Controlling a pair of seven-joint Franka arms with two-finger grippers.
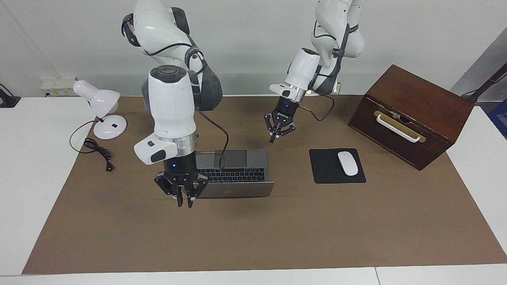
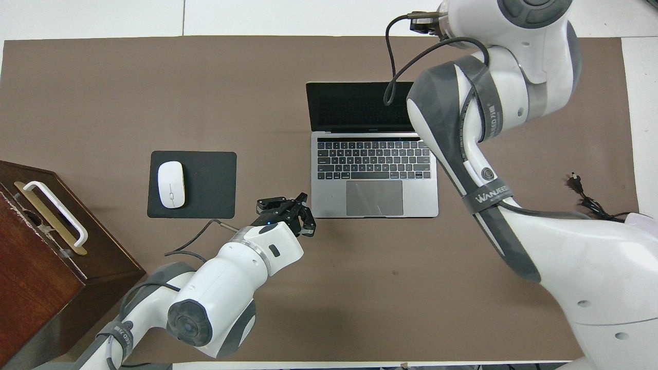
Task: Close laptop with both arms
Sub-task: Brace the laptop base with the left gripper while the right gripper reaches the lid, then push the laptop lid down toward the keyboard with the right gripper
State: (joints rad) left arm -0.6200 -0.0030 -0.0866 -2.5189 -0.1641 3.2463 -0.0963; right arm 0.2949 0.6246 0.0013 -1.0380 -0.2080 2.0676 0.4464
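Even, diffuse light from above fills both views; nothing is dim. Shadows are soft and short: a faint one lies on the brown mat (image 1: 253, 233) under the laptop (image 1: 237, 174), and another beside the wooden box (image 1: 408, 114). The white arm shells carry mild glare, and the white mouse (image 1: 347, 163) is bright but still clear. The facing view is slightly soft throughout; the overhead view is crisper, with straight edges showing little bending near the borders.

I see the silver-grey laptop (image 2: 374, 177) open on the desk (image 2: 103, 92), dark screen raised, black keys and grey trackpad facing the robots.
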